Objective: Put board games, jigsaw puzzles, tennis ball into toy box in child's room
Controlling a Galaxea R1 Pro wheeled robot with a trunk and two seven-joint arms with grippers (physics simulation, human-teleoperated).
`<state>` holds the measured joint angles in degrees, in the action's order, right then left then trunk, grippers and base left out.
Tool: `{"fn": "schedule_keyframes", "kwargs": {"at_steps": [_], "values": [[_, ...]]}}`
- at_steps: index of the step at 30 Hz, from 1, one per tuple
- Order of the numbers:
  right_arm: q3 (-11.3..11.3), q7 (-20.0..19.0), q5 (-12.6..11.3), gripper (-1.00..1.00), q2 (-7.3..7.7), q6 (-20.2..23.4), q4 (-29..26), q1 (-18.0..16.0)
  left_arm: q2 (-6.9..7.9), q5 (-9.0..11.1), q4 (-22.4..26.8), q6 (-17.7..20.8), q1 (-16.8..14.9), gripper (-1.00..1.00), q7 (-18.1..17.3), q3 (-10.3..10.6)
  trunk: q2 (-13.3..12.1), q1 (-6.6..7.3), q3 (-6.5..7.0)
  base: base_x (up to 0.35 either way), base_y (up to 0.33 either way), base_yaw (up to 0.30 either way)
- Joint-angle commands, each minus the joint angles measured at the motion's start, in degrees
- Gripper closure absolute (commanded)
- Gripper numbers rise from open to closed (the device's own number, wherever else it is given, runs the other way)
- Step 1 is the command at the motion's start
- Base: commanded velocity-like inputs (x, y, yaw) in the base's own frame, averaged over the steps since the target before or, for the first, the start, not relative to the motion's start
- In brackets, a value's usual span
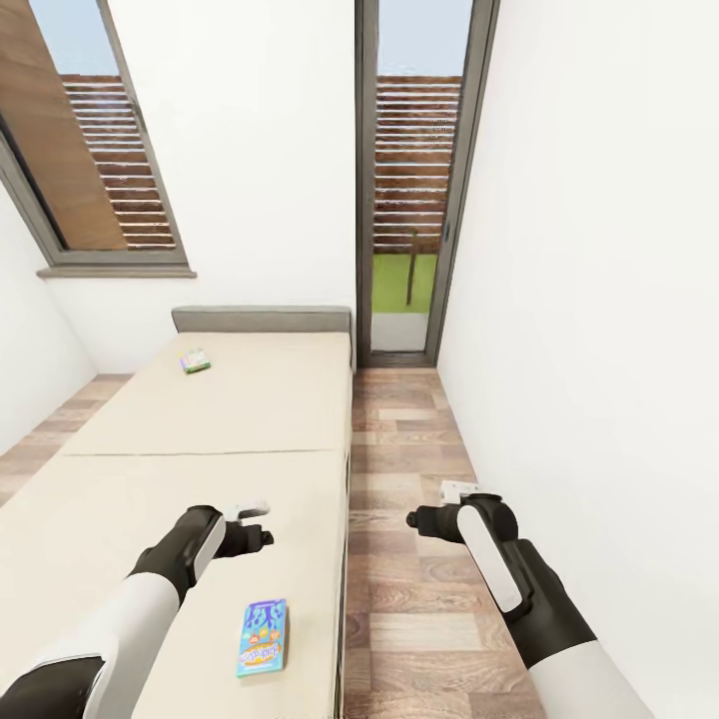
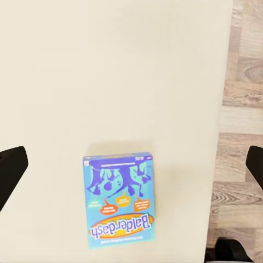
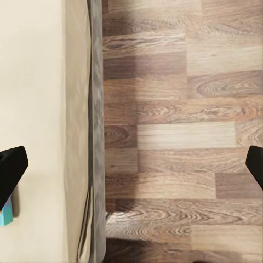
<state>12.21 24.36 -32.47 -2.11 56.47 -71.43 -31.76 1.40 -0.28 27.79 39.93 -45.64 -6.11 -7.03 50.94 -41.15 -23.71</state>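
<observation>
Two board games lie uncollected on the bed (image 1: 250, 419): a blue Balderdash box (image 1: 263, 637) near its right edge, a green-edged box (image 1: 195, 360) by the headboard. The left gripper (image 2: 131, 164) hovers wide open above the blue box. The right gripper (image 3: 131, 164) hangs wide open, empty, over the floor (image 1: 409, 599).

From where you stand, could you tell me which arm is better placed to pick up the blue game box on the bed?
Left. The left gripper hangs open over the bed near the blue game box; the right gripper hangs over the wood floor.
</observation>
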Motion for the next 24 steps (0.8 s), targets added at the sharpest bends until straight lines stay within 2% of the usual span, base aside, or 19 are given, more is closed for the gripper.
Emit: {"fn": "schedule_keyframes", "kwargs": {"at_steps": [1, 24], "values": [[0.06, 0.58, -0.57, -1.0, 0.0, 0.12, -0.04, -0.05, -0.04, -0.04, 0.07, 0.3, -0.02, -1.0, -0.22, -0.25, 0.05, -0.01, -0.16, 0.0, 0.0, 0.0], [-1.07, 0.51, -0.58, -1.0, 0.1, 0.13, -0.03, -0.05, -0.1, -0.07, 0.07, 0.19, -0.02, -1.0, -0.24, -0.09, 0.05, -0.01, -2.32, 0.0, 0.0, 0.0]]}}
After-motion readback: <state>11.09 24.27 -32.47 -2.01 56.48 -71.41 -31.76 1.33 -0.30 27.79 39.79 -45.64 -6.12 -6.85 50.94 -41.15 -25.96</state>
